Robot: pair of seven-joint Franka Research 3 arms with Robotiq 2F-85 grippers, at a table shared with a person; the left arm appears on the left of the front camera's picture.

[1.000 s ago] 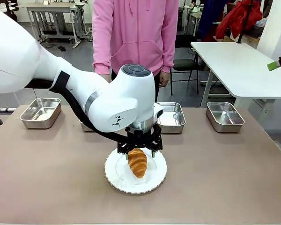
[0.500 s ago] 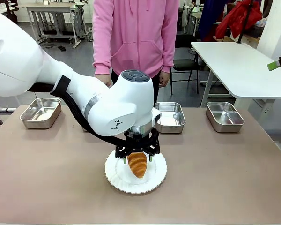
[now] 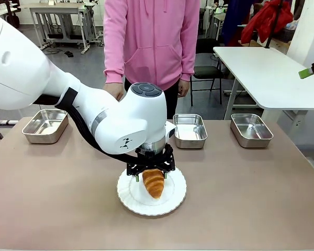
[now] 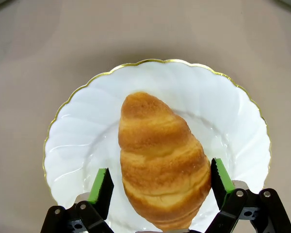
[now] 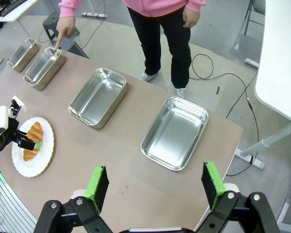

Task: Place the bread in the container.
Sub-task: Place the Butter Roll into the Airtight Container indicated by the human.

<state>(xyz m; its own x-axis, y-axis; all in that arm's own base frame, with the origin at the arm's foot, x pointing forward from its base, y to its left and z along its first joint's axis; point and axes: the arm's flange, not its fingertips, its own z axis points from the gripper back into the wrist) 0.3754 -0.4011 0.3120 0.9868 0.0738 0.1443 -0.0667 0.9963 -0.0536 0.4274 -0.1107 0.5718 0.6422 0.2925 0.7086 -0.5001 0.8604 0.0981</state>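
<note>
The left gripper (image 3: 150,177) has been brought lower over the plate (image 3: 126,196) than it was a second ago. Its jaws have also been pulled in a little. In the left wrist view the bread (image 4: 160,160) is seen between the two green pads (image 4: 101,187). One pad is touching the side of the bread. A small gap is left at the other pad, so the bread is not squeezed yet. Nothing is held so far.

The bread is lying on the white plate and has not been lifted. The plate is set near the middle of the table (image 3: 251,209), closer to the robot's edge.

Four steel pans (image 5: 98,97) are lined up along the far edge of the table. In the right wrist view a person's hand (image 5: 64,30) is pointed down at one of them. That pan is probably meant as the container (image 5: 43,69). It is empty.

The right gripper (image 5: 155,187) is held high above the table. Its jaws are wide apart and nothing is between them.

The grab is almost made. The lifting and the carrying to the far edge are not yet done.
</note>
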